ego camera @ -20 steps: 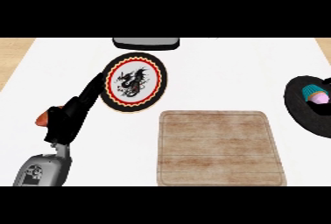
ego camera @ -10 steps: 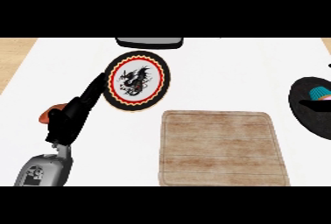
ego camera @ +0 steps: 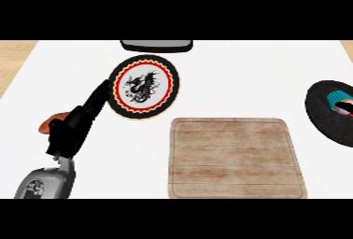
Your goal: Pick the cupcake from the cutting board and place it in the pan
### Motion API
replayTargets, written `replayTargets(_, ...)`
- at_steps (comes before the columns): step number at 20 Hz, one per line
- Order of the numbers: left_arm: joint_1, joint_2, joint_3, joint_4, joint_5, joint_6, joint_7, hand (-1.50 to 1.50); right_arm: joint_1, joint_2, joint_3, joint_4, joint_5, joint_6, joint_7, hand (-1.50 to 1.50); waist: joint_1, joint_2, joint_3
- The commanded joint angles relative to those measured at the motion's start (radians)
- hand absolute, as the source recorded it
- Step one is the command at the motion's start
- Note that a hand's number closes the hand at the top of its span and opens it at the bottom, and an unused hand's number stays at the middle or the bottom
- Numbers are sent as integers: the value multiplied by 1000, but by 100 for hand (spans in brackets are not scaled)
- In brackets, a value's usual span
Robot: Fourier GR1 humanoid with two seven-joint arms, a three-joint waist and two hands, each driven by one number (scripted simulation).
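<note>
At the right edge of the desk (ego camera: 234,70), the cupcake (ego camera: 339,100) lies in the black pan (ego camera: 324,119), tipped on its side, with its teal wrapper and a bit of pink showing. The view cuts off both it and the pan. The wooden cutting board (ego camera: 234,158) in front of me has nothing on it. I judge the placing step to be as good as done, with the pick and the carry behind me.

My right robot hand shows only a black fingertip at the right edge of this view, so I cannot say how its fingers stand. My left robot hand (ego camera: 72,128) rests at the left of the view, fingers straight and apart, holding nothing. Its tips point up toward the round plate (ego camera: 144,87). Just behind it sits a small orange-red thing (ego camera: 50,125), mostly hidden, and I cannot tell what it is.

The next move calls for little, as I see it. I should make sure the right robot hand is clear of the pan and that the cupcake has settled inside the rim rather than on it. I cannot confirm that from here, because the pan's far side is out of view.

I find no writing or brand to read. The plate carries a black dragon figure on white, ringed in red with a yellow jagged border. A dark grey thing (ego camera: 156,45) at the far edge bears no label I can see.
</note>
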Motion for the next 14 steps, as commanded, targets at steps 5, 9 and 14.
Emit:
replayTargets(5,3,2,15,30,-10,7,-11,0,151,-110,-55,26,-66,331,-184,-150,-21,-4,-1)
replayTargets(9,-4,-8,11,-15,6,3,31,0,215,-86,-68,14,-78,326,-314,-150,-17,-7,-1)
replayTargets(14,26,-5,12,-28,-8,5,20,0,327,-87,-78,16,-97,411,-418,-150,-28,-13,-2)
